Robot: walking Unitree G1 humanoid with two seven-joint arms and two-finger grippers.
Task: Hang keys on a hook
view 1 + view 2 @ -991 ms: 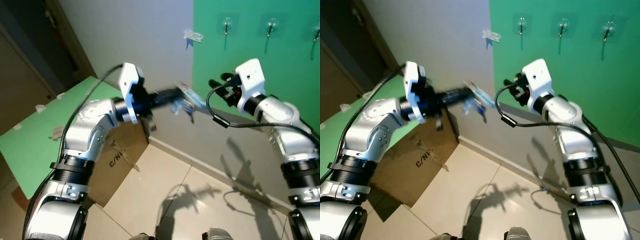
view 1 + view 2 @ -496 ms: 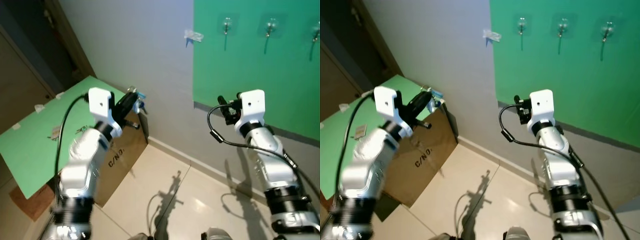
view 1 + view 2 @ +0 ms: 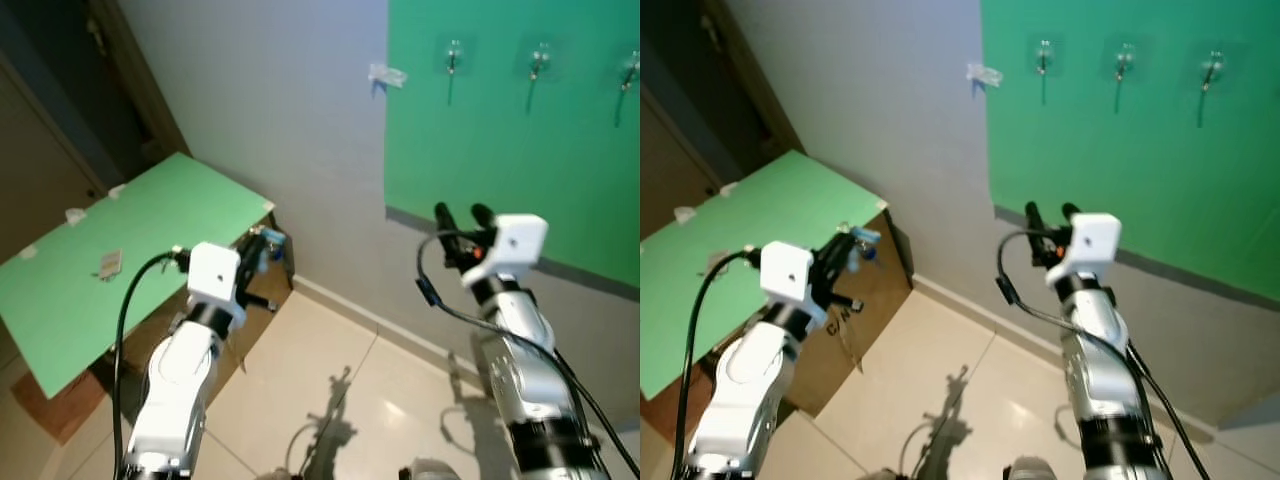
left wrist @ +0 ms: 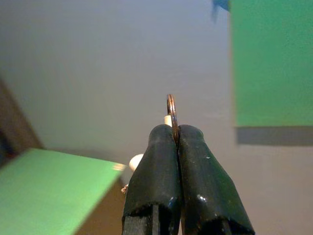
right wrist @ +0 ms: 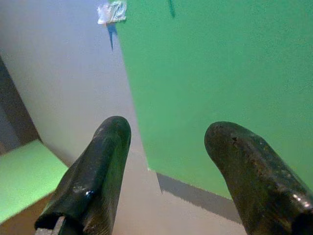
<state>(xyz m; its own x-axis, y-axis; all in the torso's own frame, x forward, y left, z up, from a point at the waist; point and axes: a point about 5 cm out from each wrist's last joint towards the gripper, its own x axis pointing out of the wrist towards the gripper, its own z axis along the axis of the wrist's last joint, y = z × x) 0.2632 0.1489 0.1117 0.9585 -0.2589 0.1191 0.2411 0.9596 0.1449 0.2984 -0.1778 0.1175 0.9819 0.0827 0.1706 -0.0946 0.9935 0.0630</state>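
Note:
Three clear hooks (image 3: 453,55) (image 3: 540,60) (image 3: 630,70) are stuck high on the green wall panel (image 3: 520,140). My left gripper (image 3: 258,248) is low, beside the green table's corner and far below the hooks. It is shut on the keys (image 3: 272,240), which carry a blue tag. In the left wrist view the two fingers (image 4: 161,156) pinch a thin metal key ring (image 4: 170,110) that sticks up between them. My right gripper (image 3: 460,215) points up at the green panel's lower edge, open and empty, its fingers (image 5: 110,147) spread wide.
A green table (image 3: 130,230) stands at the left with a small flat object (image 3: 110,263) on it and a cardboard box (image 3: 255,300) under it. White tape (image 3: 385,73) sticks to the grey wall. A dark doorway is at far left; tiled floor (image 3: 330,380) lies below.
Both arms have come down. The left gripper, still holding the keys, has drawn back from mid-wall to the table corner. The right gripper has sunk lower and now points upward.

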